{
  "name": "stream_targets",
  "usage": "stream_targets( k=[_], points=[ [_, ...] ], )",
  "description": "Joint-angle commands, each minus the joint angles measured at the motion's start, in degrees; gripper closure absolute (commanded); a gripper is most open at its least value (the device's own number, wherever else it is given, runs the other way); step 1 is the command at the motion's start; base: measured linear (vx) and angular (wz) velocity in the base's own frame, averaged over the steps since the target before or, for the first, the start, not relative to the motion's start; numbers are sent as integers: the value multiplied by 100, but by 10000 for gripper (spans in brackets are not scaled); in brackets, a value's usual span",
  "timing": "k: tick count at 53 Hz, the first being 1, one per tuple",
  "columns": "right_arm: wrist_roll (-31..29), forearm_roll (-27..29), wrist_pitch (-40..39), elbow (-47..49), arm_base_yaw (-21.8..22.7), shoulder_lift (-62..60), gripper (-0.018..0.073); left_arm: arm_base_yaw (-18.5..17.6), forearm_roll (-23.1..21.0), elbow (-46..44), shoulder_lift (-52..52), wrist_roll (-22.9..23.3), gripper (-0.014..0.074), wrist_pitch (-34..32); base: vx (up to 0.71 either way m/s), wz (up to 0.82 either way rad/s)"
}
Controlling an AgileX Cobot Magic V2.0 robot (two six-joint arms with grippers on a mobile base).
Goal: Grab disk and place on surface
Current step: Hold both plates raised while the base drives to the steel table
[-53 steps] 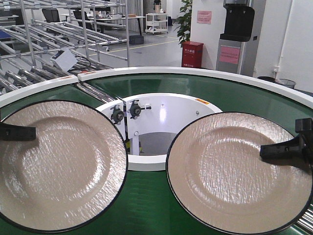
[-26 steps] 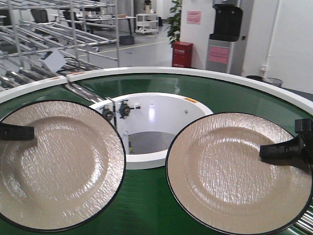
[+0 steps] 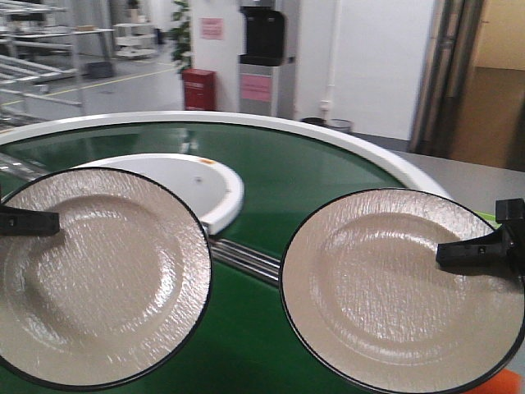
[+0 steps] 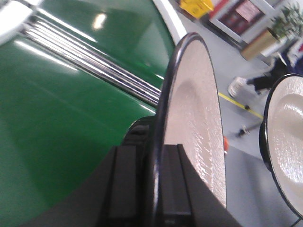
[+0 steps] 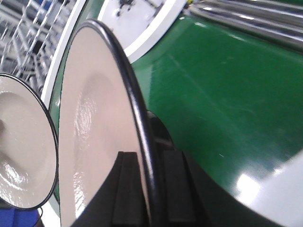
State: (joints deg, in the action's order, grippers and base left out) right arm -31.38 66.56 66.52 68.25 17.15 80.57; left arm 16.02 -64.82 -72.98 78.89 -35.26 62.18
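Observation:
Two beige disks with black rims hang steeply tilted over the green conveyor. My left gripper (image 3: 29,222) is shut on the left disk (image 3: 98,279) at its left rim. In the left wrist view the black fingers (image 4: 124,184) clamp that rim (image 4: 163,118) from both sides. At the right disk's (image 3: 394,287) right rim, my right gripper (image 3: 480,250) is shut on it too, its fingers (image 5: 127,189) pinching the edge (image 5: 137,118). A grey flat area (image 3: 476,176) lies beyond the conveyor's rim on the right; I cannot tell whether it is the surface.
The green conveyor belt (image 3: 312,164) with its white outer rim (image 3: 369,144) curves under both disks. A white inner hub (image 3: 205,176) and steel rollers (image 3: 246,258) sit between them. A red box (image 3: 198,89) and a dispenser (image 3: 262,57) stand behind.
The whole background has slid to the left, so the view has swung right. The racks have partly left the frame and a grey area has appeared on the right. Both disks stay gripped as before.

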Motion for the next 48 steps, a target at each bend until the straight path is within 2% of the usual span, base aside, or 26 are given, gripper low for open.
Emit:
stream_targets(
  k=[1,48],
  points=[
    [-1,738,32,176,16,-232,568,-11,-771,-177,-246,51,604,-83,-16,-62],
    [-1,738,34,176,16,-232,568,-11,-770,-177,-246,51,604,-83,-13,-53]
  ],
)
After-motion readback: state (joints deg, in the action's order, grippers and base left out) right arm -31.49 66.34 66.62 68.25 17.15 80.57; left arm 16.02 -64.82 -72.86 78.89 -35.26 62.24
